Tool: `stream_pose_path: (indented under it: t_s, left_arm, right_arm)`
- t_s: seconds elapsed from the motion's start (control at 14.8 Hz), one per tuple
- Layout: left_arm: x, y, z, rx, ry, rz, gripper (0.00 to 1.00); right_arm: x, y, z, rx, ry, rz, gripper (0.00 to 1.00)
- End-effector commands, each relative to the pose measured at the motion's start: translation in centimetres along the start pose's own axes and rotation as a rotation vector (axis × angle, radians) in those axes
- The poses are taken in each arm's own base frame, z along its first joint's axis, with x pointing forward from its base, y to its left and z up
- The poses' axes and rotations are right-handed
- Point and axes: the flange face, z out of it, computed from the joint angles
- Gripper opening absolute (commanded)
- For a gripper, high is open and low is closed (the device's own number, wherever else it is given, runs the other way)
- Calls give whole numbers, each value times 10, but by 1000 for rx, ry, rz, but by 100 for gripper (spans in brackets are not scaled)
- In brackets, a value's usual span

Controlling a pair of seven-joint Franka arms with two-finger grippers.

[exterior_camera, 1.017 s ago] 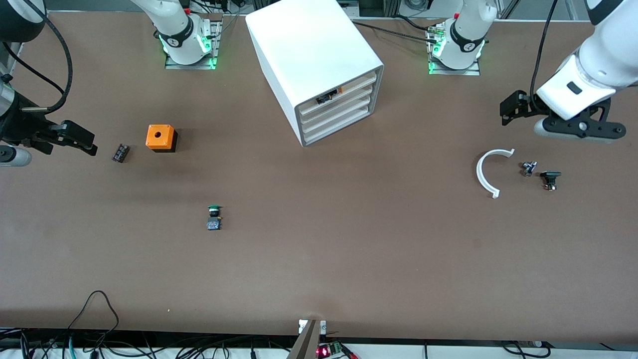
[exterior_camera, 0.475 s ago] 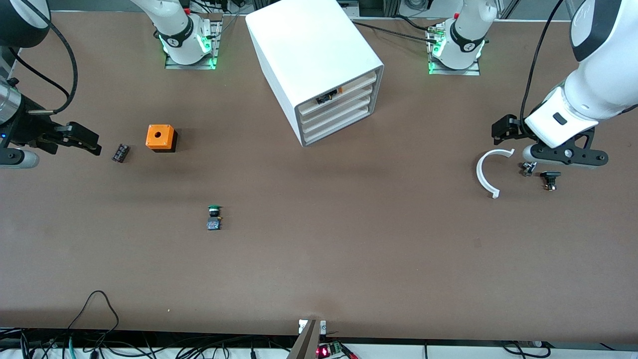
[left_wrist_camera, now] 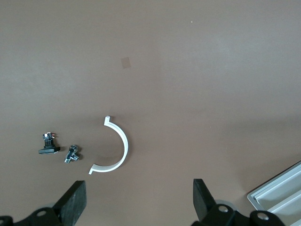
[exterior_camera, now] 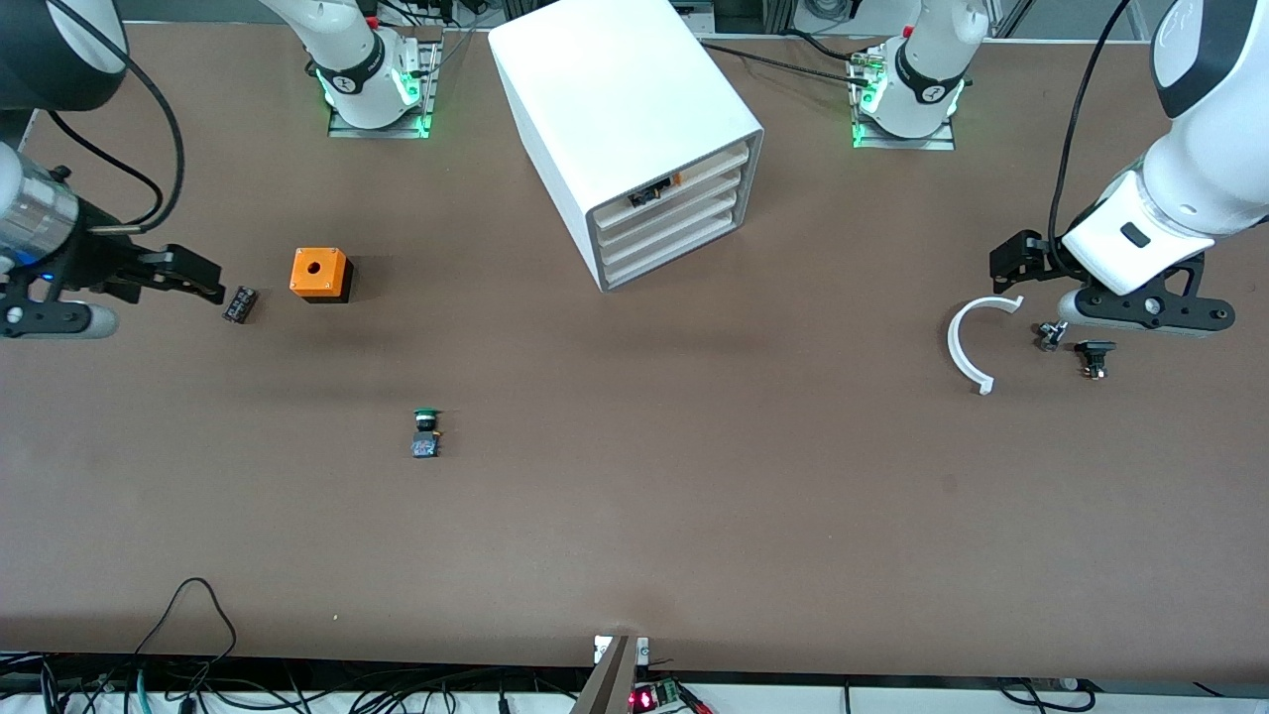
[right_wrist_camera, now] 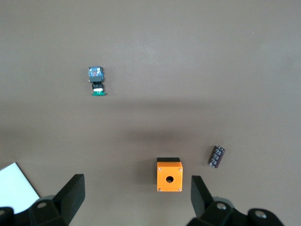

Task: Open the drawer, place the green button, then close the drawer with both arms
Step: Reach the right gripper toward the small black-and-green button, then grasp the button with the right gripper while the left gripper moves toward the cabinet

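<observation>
A small button [exterior_camera: 426,433] with a green cap, black body and grey square base lies on its side on the bare brown table [exterior_camera: 694,476], nearer the camera than the white cabinet [exterior_camera: 634,139]. The cabinet's second drawer [exterior_camera: 669,210] is shut. It looks light, rigid and apt to roll, so a pinch across the flat-sided base seems safest. The right gripper [right_wrist_camera: 136,195] hangs with jaws wide over the table near an orange cube [exterior_camera: 319,274]; the left gripper [left_wrist_camera: 138,202], jaws wide and empty, hangs over a white curved piece [exterior_camera: 970,342]
</observation>
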Motion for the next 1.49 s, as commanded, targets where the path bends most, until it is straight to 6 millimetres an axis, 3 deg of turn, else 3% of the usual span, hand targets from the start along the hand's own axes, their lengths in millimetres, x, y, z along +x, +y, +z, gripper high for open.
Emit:
stream_pose_path:
  t_s: [0.0,0.2,0.61,1.08,1.42]
  left_arm:
    - [1,0,-5,7,-4,12,100]
    - [1,-1,-5,7,-7,12,100]
    - [0,3,-5,5,-7,15,100]
    - [-1,6,-3,1,-21,21,100]
    - [-9,23,4,-124,-91,32,100]
  right_arm:
    - [2,-4,10,0,-30,-3,100]
    - [13,-18,25,5,-21,-20,100]
    - [43,-67,72,14,19,-56,100]
    - [76,-110,142,66,61,-85,100]
    - [95,-120,203,67,67,-87,100]
